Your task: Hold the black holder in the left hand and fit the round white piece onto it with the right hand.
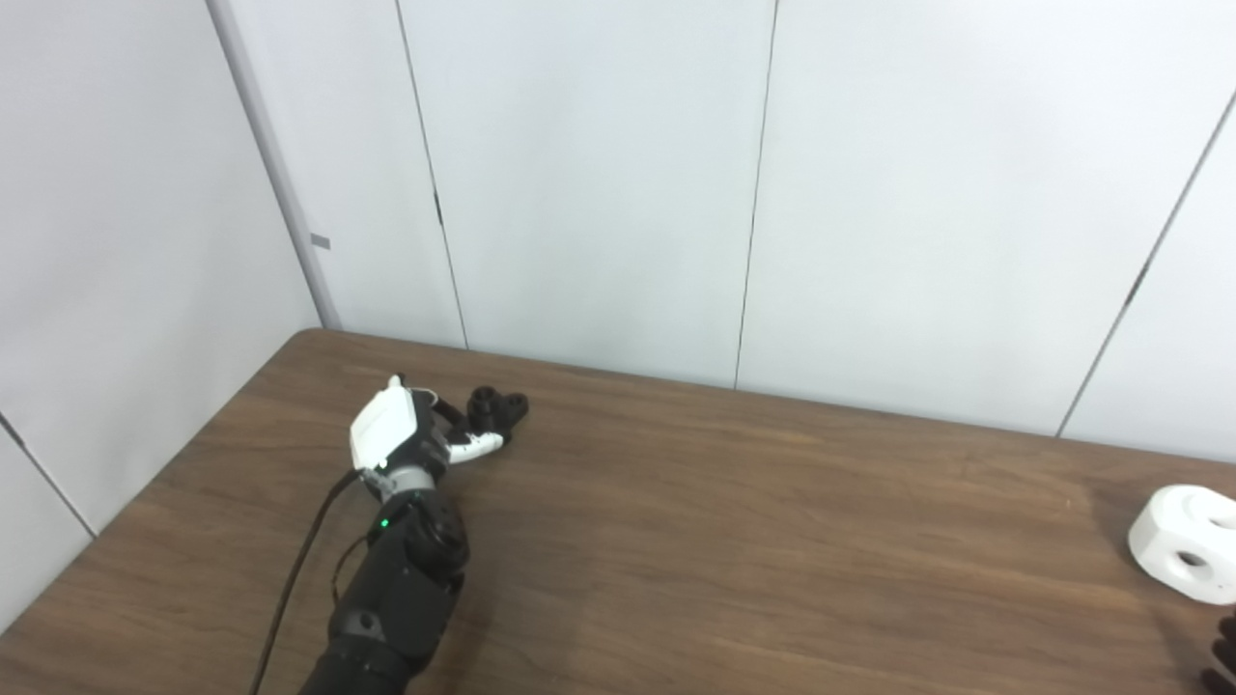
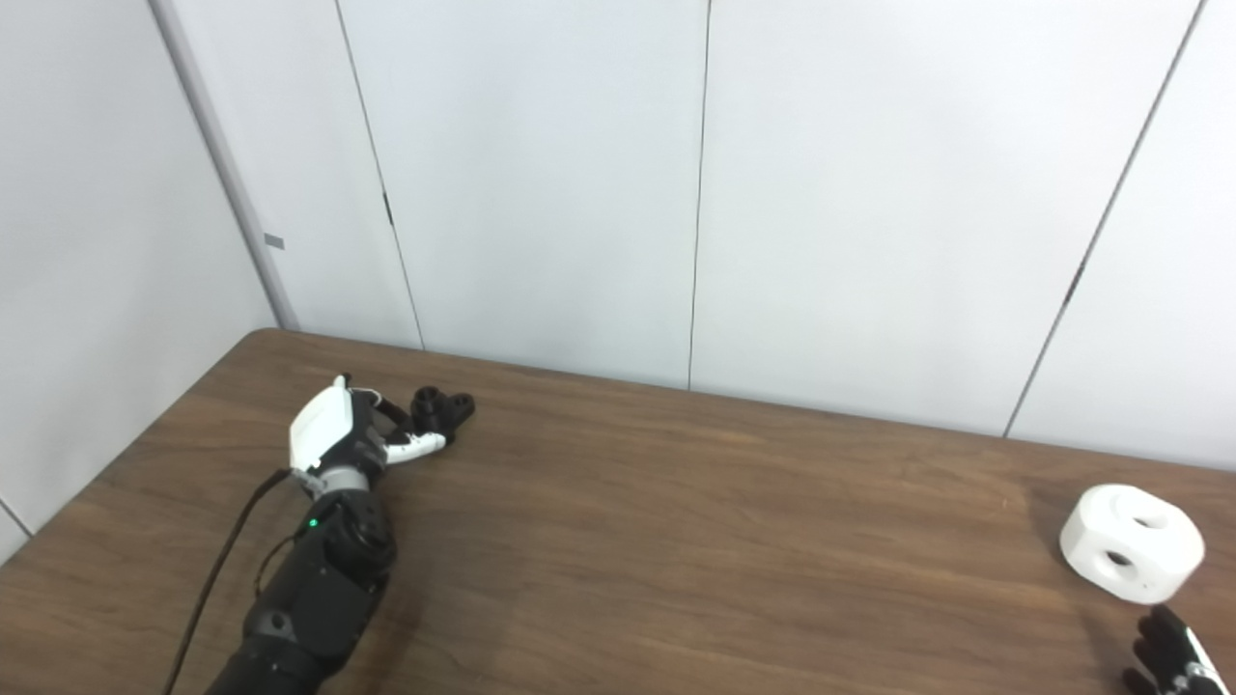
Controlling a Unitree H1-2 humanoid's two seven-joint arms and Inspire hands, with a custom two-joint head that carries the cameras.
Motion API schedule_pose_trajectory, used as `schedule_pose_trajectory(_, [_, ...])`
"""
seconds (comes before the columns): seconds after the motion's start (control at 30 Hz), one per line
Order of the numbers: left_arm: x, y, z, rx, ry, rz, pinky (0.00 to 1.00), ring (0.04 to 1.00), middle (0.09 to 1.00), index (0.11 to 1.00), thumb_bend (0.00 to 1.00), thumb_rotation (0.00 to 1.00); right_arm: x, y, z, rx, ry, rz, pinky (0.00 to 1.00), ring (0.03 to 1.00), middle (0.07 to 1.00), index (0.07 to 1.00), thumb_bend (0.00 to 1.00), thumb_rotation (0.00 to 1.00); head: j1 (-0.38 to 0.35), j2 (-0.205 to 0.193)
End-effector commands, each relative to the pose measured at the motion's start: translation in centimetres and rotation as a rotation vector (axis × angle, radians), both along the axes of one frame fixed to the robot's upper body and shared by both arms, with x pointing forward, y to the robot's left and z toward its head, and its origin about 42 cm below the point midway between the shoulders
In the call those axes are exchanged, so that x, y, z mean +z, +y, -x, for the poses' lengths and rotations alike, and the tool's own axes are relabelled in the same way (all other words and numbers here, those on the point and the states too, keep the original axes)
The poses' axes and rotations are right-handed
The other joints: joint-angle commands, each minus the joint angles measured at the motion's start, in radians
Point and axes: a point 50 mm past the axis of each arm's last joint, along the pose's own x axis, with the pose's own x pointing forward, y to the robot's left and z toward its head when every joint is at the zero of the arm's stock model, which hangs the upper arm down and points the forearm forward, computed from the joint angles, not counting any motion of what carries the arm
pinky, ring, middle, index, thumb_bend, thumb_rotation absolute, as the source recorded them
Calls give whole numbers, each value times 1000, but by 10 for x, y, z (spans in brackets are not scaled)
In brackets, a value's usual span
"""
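The black holder [image 1: 498, 406] is in my left hand over the brown table at the far left, also seen in the right eye view [image 2: 442, 405]. My left hand [image 1: 415, 436] reaches up to it, fingers apart around its near side, thumb [image 1: 478, 445] just below it; it grips the holder. The round white piece [image 2: 1132, 542] with holes in it sits on the table at the far right, also in the left eye view [image 1: 1186, 541]. My right hand [image 2: 1173, 661] shows only fingertips at the bottom right corner, just below the white piece, fingers spread.
The brown wooden table [image 1: 734, 541] runs across the view. White wall panels [image 1: 599, 193] stand right behind its far edge. A black cable [image 1: 290, 579] runs along my left forearm.
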Motion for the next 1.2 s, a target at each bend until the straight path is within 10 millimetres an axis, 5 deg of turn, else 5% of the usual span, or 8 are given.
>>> schedule_pose_trajectory(0.0, [-8, -12, 1, -28, 16, 18, 1000, 1000, 1000, 485, 527, 58, -12, -3, 11, -14, 55, -5, 1000, 1000, 1000, 1000, 1000, 674, 0, 1])
schedule_pose_trajectory(0.67, [-24, -19, 16, -116, -65, 14, 1000, 1000, 950, 480, 523, 49, -10, 4, 11, -16, 57, -13, 1000, 1000, 1000, 1000, 1000, 664, -66, 17])
schedule_pose_trajectory(0.73, [-24, -18, 18, -137, -60, 22, 1000, 1000, 956, 481, 523, 48, -9, 7, 11, -17, 55, -11, 898, 968, 959, 966, 1000, 658, -92, 22])
schedule_pose_trajectory(0.8, [-24, -16, 21, -155, -51, 23, 1000, 1000, 956, 482, 523, 48, -8, 11, 11, -16, 54, -13, 653, 837, 859, 864, 1000, 636, -126, 30])
schedule_pose_trajectory(0.9, [-24, -12, 28, -178, -55, 19, 1000, 1000, 947, 481, 523, 48, -9, 15, 10, -1, 41, -16, 517, 746, 797, 784, 1000, 624, -156, 39])
schedule_pose_trajectory(0.93, [-24, -12, 30, -187, -60, 17, 1000, 1000, 945, 481, 523, 48, -9, 16, 10, 2, 36, -11, 549, 791, 830, 805, 1000, 633, -159, 40])
schedule_pose_trajectory(1.0, [-23, -12, 35, -205, -81, 19, 1000, 1000, 944, 481, 523, 49, -9, 18, 9, 1, 31, 2, 885, 957, 964, 951, 1000, 661, -168, 42])
schedule_pose_trajectory(1.17, [-14, -18, 46, -246, -130, 47, 1000, 1000, 953, 482, 523, 47, -8, 23, 7, -2, 29, 16, 997, 999, 1000, 999, 1000, 640, -170, 46])
